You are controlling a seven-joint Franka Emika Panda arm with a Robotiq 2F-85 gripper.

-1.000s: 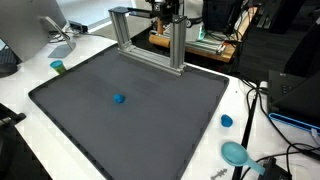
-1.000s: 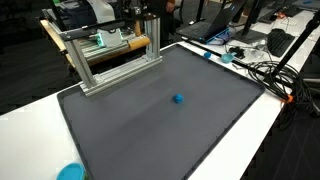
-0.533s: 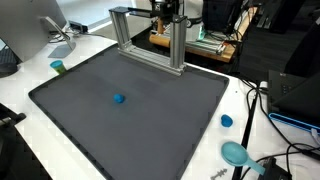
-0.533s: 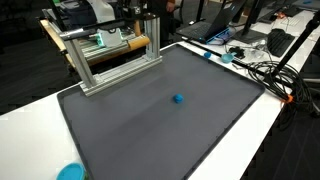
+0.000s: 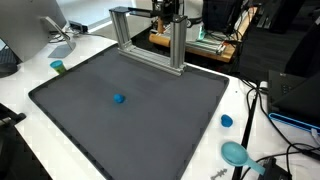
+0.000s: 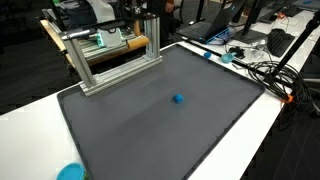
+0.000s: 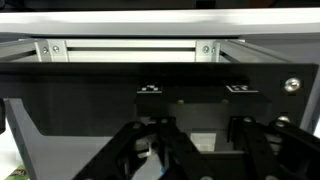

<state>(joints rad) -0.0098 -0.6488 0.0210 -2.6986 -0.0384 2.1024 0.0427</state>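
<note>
My gripper (image 5: 166, 12) hangs at the back of the table, behind the top bar of an aluminium frame (image 5: 150, 52); it also shows as a dark shape in an exterior view (image 6: 150, 12). In the wrist view the gripper (image 7: 200, 160) fills the bottom edge with its dark linkages. Its fingertips are cut off below, and they seem to hold something. The frame's top bar (image 7: 125, 48) runs across ahead of it. A small blue object (image 5: 119, 98) lies alone on the dark mat (image 5: 150, 120), far from the gripper, and shows again in an exterior view (image 6: 178, 98).
A blue cap (image 5: 226, 121) and a teal scoop (image 5: 235, 152) lie on the white table beside the mat. A green cup (image 5: 58, 67) stands near a monitor stand (image 5: 55, 30). Cables (image 6: 265, 70) trail along one table edge. Equipment crowds the area behind the frame.
</note>
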